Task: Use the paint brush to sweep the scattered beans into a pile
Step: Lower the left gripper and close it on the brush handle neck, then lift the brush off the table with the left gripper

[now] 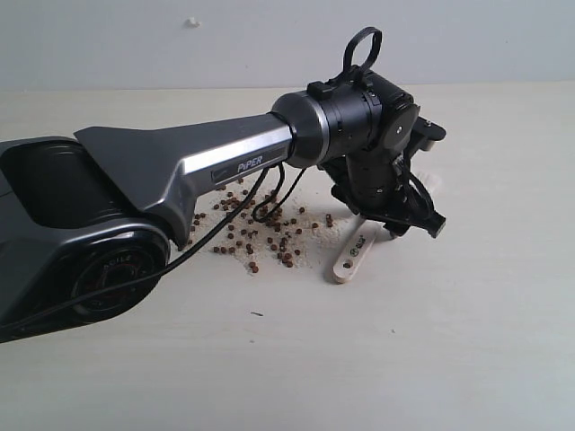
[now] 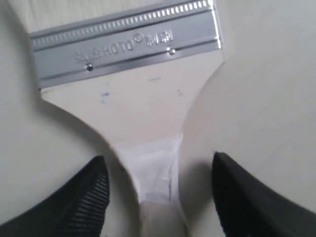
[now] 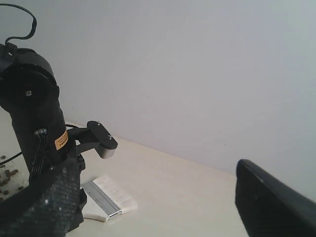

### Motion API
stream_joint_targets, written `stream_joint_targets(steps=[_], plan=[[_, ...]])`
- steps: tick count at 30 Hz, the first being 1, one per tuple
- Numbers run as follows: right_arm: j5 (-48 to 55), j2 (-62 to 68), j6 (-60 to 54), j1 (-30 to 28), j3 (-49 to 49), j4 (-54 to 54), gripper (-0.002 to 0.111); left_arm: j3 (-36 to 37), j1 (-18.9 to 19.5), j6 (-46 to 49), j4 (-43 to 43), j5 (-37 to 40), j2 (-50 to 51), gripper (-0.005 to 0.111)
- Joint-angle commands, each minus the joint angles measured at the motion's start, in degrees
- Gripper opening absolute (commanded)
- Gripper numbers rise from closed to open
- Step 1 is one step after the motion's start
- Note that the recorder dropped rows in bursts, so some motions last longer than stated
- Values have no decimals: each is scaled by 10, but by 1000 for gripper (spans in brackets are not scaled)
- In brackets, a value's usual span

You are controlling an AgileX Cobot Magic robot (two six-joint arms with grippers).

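PiPER on arm (image 1: 225, 162), HOTO on paint brush (image 2: 133, 106)

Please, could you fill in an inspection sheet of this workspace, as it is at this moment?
Surface: pale table, smooth.
Job's things: beans scattered among pale crumbs, not piled; paint brush lying flat beside them.
Clutter: one dark speck.
Grippers: left gripper open, fingers either side of the handle, not touching; right gripper open, empty.
Cables: black cable hangs from the left arm, crossing in front of the beans.
Surroundings: plain grey wall with a small white mark.
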Motion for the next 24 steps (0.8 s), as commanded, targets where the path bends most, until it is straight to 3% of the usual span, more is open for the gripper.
stream_joint_targets(steps=[1,6,24], plan=[[0,1,-1,-3,2,-3,79,0,0,-3,-5,-15,1,38],[-1,1,-1,-3,2,-3,79,0,0,0,-22,-8,17,-1],[-1,1,-1,-3,2,-3,79,0,-1,5,22,-9,-85,0]])
